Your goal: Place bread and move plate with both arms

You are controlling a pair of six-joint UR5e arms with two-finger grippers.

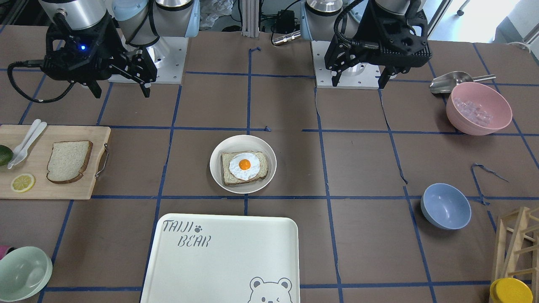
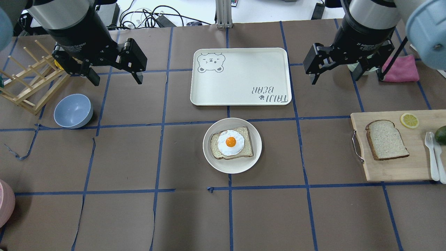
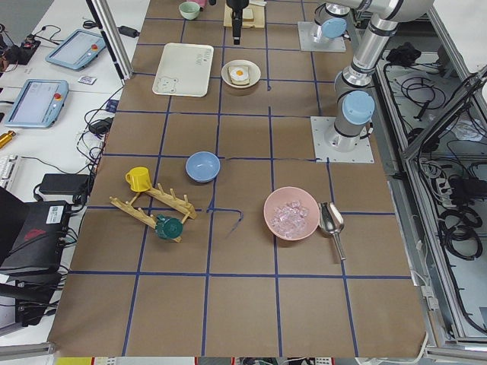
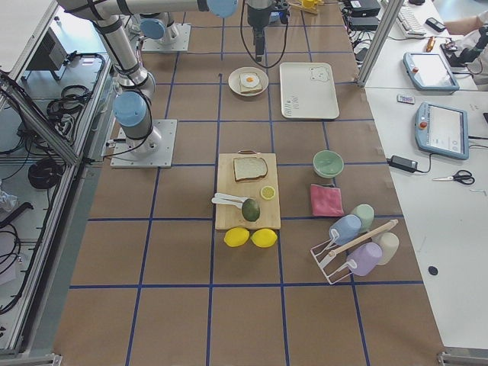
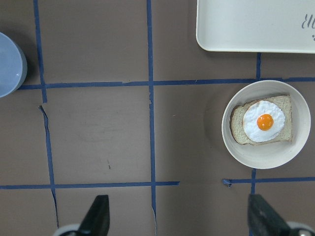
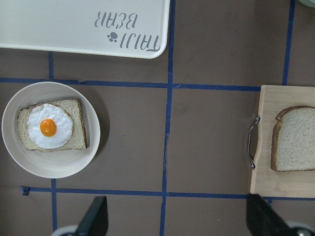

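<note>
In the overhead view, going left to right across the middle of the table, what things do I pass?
blue bowl → plate → bread → white cutlery

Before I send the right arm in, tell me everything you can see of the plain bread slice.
The bread is one plain slice, with pale grey-brown crumb, a dark brown crust, a domed top and a squarer base. It lies flat on the wooden cutting board, near the end with the metal handle, untopped and whole. Only the board touches it; the lemon slice lies apart.
</note>
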